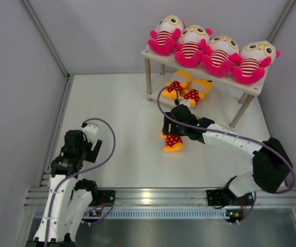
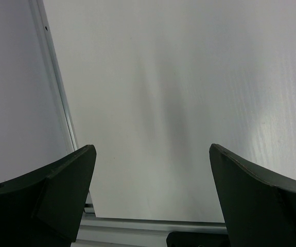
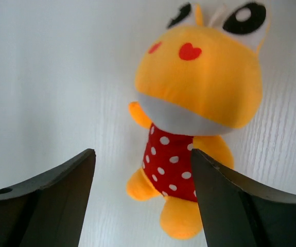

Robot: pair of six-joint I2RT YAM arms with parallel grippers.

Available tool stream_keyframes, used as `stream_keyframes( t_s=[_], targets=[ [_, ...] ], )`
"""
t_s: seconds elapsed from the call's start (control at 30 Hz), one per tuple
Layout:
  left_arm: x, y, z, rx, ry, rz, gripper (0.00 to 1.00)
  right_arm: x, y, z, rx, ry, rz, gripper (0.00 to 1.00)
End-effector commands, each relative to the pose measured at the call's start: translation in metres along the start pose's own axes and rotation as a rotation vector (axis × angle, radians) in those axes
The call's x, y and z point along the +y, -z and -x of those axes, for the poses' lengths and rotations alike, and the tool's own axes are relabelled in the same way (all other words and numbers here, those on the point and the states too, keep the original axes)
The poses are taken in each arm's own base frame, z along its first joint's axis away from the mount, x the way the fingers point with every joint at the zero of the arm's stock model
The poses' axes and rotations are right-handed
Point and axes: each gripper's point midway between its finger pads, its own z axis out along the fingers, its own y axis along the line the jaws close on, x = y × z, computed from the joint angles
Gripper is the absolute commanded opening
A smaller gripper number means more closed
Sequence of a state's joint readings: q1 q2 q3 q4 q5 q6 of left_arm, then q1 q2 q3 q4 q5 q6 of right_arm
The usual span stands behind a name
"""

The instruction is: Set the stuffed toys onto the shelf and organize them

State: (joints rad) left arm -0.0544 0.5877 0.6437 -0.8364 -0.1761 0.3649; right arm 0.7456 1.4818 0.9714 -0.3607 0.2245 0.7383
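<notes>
White-shelled left arm [image 1: 55, 207], right arm [image 1: 231, 141], black joints, purple cables [image 1: 113, 140], dark wedge fingers [image 2: 50, 198]

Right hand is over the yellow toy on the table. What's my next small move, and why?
Probably nudge the open right hand rightward in its wrist view before lowering: the yellow polka-dot toy lies right of the gap's centre, not yet grasped.

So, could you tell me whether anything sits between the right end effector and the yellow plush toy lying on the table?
Nothing visible does. The open right end effector hangs over the yellow-orange plush toy in a red polka-dot outfit, which lies on the white table; the right wrist view shows it unobstructed.
</notes>
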Motion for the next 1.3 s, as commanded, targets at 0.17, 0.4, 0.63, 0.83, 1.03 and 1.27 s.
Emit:
stream_keyframes(
  t_s=[0.17,0.4,0.63,0.83,1.03,1.27],
  targets=[
    [0.001,-0.004,0.01,-0.033,0.006,0.003,0.98,0.031,0.101,0.004,-0.072,0.801,0.392,0.79],
    [-0.002,-0.008,0.008,-0.013,-0.002,-0.016,0.98,-0.006,0.102,-0.038,-0.079,1.186,0.491,0.78],
    [-0.002,-0.008,0.008,-0.009,-0.002,-0.016,0.98,-0.016,0.083,-0.047,-0.149,1.384,0.505,0.82],
    [-0.001,-0.009,0.007,0.001,0.0,-0.012,0.98,-0.026,0.05,-0.056,-0.072,1.439,0.45,0.8],
    [-0.001,-0.009,0.007,0.002,0.002,-0.012,0.98,-0.022,0.033,-0.043,-0.101,1.453,0.393,0.8],
    [-0.001,-0.01,0.006,0.014,0.002,-0.01,0.98,-0.033,0.017,-0.048,0.005,1.463,0.335,0.56]
  ],
)
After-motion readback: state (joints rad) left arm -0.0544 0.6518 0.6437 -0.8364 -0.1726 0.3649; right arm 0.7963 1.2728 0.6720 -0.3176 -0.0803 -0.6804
